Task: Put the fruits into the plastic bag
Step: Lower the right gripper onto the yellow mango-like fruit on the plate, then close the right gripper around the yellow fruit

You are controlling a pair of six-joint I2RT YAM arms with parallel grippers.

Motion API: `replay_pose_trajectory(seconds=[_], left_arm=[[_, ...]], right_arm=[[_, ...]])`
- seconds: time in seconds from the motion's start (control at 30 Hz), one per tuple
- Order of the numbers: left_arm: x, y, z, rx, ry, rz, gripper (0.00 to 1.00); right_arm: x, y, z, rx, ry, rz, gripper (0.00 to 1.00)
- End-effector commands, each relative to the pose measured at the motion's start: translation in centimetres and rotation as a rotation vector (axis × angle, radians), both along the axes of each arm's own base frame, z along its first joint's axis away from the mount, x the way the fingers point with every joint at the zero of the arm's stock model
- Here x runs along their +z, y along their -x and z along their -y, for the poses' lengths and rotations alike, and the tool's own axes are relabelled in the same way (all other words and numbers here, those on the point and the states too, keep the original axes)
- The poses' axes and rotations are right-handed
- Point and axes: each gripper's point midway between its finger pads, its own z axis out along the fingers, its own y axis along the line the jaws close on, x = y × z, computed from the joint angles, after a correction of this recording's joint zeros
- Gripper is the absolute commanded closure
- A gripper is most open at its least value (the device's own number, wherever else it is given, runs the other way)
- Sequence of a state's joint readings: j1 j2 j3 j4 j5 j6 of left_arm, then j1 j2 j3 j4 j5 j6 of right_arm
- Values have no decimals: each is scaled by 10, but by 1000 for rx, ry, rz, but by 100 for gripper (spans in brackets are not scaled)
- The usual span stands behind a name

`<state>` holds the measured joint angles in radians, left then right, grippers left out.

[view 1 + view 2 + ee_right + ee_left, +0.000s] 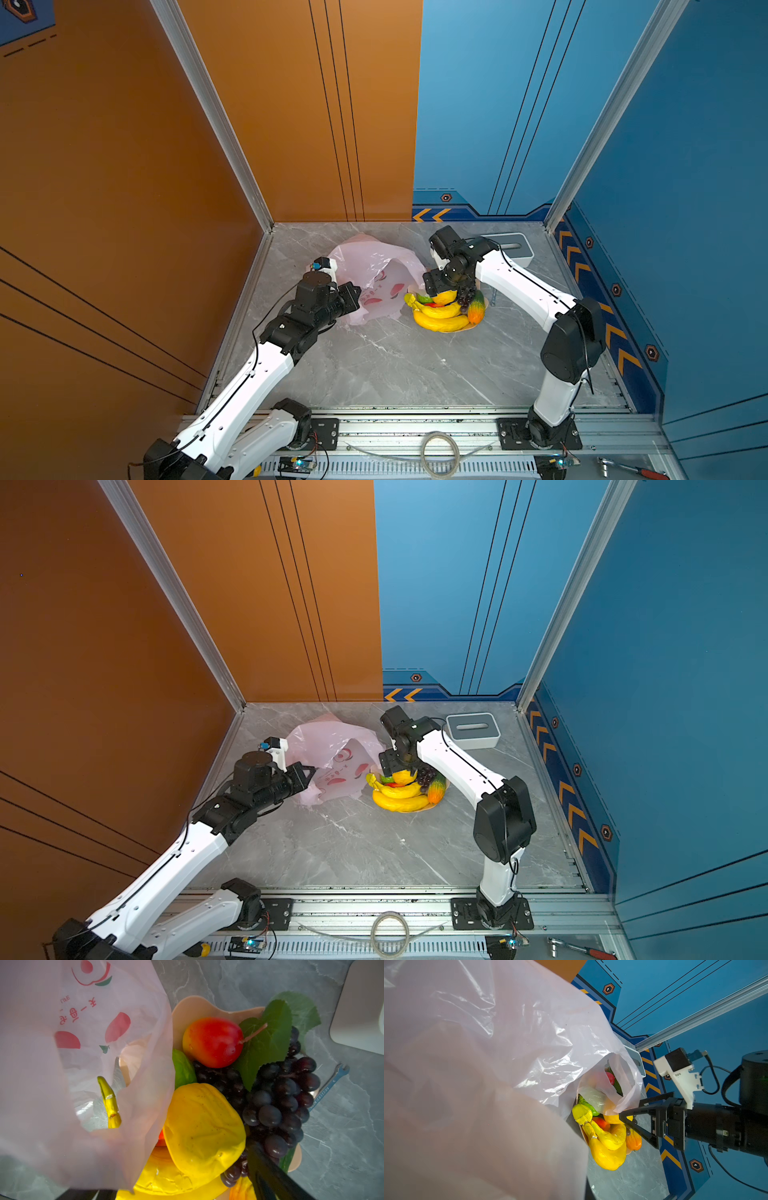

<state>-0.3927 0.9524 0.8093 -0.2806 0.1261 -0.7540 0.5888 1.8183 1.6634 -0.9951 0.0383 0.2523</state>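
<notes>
Presently found the left gripper (309, 772) clenched on the near-left edge of the plastic bag (332, 739), at far left-centre of the table (374, 845). Located the fruits (401, 796) heaped in a peach bowl (193, 1007) just right of it, with bag film draped over the bowl's left side. Observed the right gripper (403, 770) above the heap, fingers (268, 1176) spread wide astride a yellow round fruit (203, 1126); could not confirm contact.

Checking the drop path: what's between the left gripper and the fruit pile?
Only the plastic bag, mouth open toward the fruits, spanning the stretch from the left gripper. Shows in both top views.
</notes>
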Motion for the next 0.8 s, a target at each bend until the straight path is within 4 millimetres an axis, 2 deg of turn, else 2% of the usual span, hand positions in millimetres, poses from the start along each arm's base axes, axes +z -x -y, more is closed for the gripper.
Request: replay_pose_trajectory(seconds=[0.0, 0.17, 0.4, 0.67, 0.77], left_arm=[[17, -5, 4, -13, 28, 29, 100], [18, -8, 6, -18, 27, 28, 100], [19, -11, 5, -16, 14, 27, 100], [19, -11, 4, -15, 9, 27, 100], [17, -10, 4, -14, 8, 22, 100]], right_arm=[[3, -3, 13, 1, 51, 1, 9], [2, -6, 18, -2, 48, -6, 10], [-4, -2, 15, 30, 15, -43, 19], [-12, 12, 13, 94, 1, -87, 19], [-16, 11, 13, 104, 11, -93, 19]])
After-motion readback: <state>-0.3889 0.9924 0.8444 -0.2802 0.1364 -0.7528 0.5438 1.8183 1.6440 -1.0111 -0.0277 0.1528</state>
